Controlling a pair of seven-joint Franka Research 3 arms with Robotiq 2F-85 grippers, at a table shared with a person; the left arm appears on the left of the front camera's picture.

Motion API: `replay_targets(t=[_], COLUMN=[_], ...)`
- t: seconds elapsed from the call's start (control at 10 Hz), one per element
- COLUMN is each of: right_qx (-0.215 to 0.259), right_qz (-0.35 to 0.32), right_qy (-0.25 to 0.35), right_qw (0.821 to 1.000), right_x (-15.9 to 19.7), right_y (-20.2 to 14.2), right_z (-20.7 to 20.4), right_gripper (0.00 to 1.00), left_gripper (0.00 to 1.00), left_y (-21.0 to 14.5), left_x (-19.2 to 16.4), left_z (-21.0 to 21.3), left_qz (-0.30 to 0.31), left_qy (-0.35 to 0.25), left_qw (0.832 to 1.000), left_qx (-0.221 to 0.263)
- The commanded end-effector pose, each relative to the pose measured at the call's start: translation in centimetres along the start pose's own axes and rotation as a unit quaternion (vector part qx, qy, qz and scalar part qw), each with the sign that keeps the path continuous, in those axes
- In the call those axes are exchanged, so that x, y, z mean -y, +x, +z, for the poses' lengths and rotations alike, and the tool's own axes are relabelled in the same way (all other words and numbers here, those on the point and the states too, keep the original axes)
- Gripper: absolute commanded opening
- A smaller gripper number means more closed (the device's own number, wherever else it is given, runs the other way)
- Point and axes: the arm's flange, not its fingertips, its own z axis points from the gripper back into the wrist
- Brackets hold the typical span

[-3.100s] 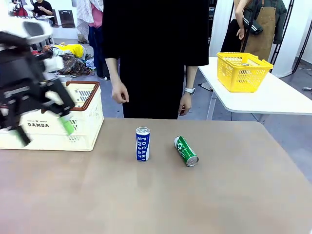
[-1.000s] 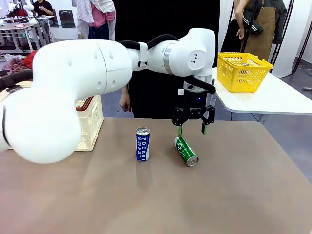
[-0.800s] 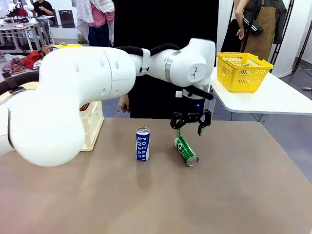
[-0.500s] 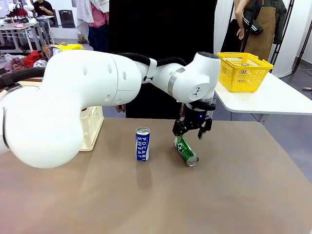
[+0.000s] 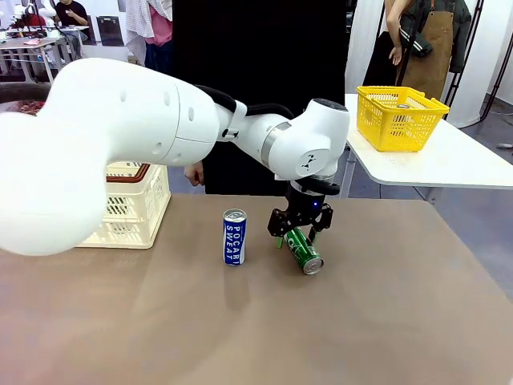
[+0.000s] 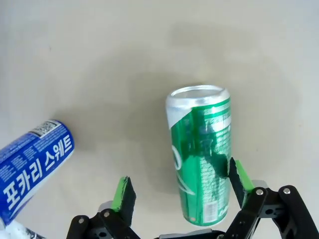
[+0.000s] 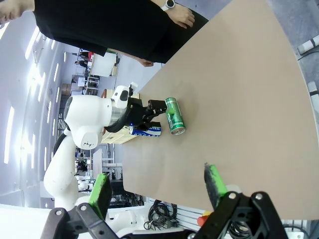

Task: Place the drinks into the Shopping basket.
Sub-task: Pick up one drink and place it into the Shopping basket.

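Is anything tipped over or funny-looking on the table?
Yes. The green can lies on its side on the table, while the blue can beside it stands upright. Nothing looks spilled or dented.

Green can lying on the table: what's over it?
The left pincer, open, straddles the green aluminium can, green pads on either side. Beneath it, the brown table. In the front view the pincer covers the can's far end.

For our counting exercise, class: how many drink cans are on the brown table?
2. A Pocari Sweat can stands upright mid-table; a green can lies on its side inside the open left hand. The Shopping basket may hide others.
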Motion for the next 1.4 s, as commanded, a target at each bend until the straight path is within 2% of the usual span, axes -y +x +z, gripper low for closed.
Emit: replay_targets(t=[0.0,0.3,0.9,1.0,1.1,1.3], right_qx=[0.004,0.004,0.004,0.004,0.004,0.004], right_qz=[0.011,0.011,0.011,0.011,0.011,0.011], right_qy=[0.011,0.011,0.011,0.011,0.011,0.011], right_qw=[1.0,1.0,1.0,1.0,1.0,1.0], right_x=[-0.1,-0.1,-0.1,-0.1,-0.1,-0.1], right_y=[0.2,0.2,0.2,0.2,0.2,0.2], right_z=[0.1,0.1,0.1,0.1,0.1,0.1], right_gripper=[1.0,1.0,1.0,1.0,1.0,1.0], left_gripper=[1.0,1.0,1.0,0.4,0.0,0.0], left_y=[0.6,2.1,2.6,2.6,2.6,2.6], left_x=[-1.2,-0.7,-0.7,-0.7,-0.6,-0.6], left_z=[-1.6,-3.6,-3.9,-3.9,-3.9,-3.9], left_qz=[0.012,0.007,0.009,0.009,0.008,0.006], left_qy=[-0.023,-0.024,-0.038,-0.034,-0.031,-0.031], left_qw=[1.0,1.0,0.999,0.999,0.999,0.999], left_qx=[0.006,-0.011,-0.015,-0.012,-0.01,-0.011])
